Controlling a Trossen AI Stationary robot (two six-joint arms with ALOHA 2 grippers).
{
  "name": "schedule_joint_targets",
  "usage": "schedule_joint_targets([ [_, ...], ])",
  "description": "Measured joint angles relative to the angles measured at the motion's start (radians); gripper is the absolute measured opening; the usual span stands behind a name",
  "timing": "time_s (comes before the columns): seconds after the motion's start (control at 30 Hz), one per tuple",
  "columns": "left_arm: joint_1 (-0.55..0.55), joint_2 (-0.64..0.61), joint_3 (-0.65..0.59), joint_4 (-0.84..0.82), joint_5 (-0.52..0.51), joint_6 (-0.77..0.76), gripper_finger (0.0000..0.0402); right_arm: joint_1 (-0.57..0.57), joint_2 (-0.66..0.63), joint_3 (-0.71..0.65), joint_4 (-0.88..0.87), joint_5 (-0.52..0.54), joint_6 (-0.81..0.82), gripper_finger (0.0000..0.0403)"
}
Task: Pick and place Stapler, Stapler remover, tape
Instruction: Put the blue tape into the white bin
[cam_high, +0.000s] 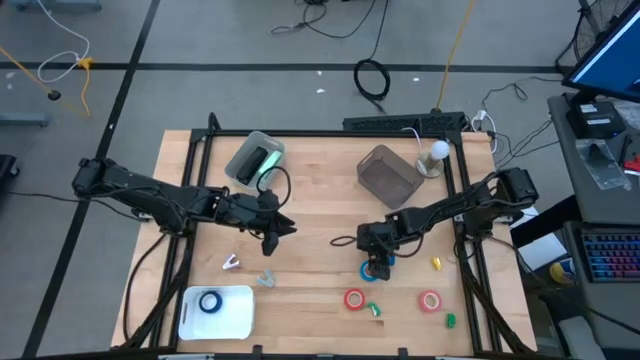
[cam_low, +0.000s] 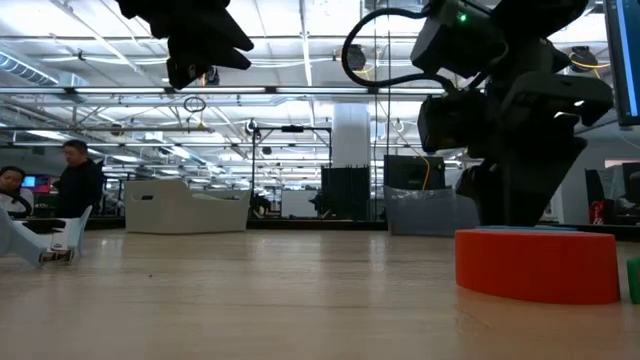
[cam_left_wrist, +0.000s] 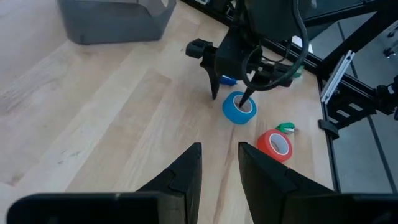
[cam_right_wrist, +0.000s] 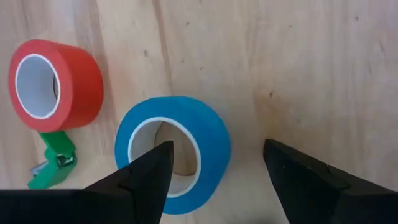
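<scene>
Blue tape roll (cam_right_wrist: 174, 152) lies flat on the wooden table (cam_high: 320, 200), with the right gripper (cam_right_wrist: 214, 171) spread wide: one finger in its core, one outside. A red roll (cam_right_wrist: 53, 84) sits just beside. Left gripper (cam_left_wrist: 219, 165) hovers apart, empty, fingers narrowly parted.

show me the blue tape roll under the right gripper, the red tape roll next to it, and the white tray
blue tape roll (cam_right_wrist: 211, 134), right wrist view, on its blue outer wall
red tape roll (cam_right_wrist: 84, 78), right wrist view, on its red outer wall
white tray (cam_high: 238, 314), high view, on its bare floor
</scene>
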Motion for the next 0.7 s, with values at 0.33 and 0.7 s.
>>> schedule_joint_targets([
  [0.33,0.000,0.000,0.000,-0.001,0.004,0.002,0.0108,-0.001,-0.045,-0.006,-0.015,0.079,-0.001,0.0122],
  [0.7,0.000,0.000,0.000,0.004,0.006,-0.013,0.0108,-0.009,-0.141,0.002,0.006,0.081,0.001,0.0032],
])
